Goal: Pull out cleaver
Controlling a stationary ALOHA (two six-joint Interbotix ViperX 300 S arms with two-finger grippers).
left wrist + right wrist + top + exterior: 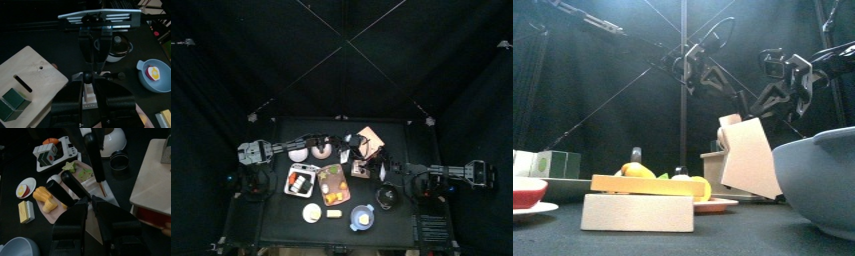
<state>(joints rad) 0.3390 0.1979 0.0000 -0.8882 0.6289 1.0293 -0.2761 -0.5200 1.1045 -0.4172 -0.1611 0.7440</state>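
Observation:
The tan wooden block [372, 138] stands tilted at the table's back middle and looms large in the front view [751, 158]. Of the cleaver, I make out only a pale end [730, 121] sticking out of the block's top. The rest is hidden in the block. My left gripper [352, 152] hovers just left of the block, whose slotted face [30, 75] fills the side of the left wrist view; its jaws stand half open with nothing between them. My right gripper [385, 168] hangs just in front and right of the block [153, 173], to the right of the food board.
A pink board [333, 183] with corn and greens lies mid-table, with a sushi tray [301, 180] to its left. A white bowl [299, 154], a dark cup [388, 195], a white egg plate [362, 217] and a white dish [313, 212] surround them. A blue bowl [818, 180] stands at the front edge.

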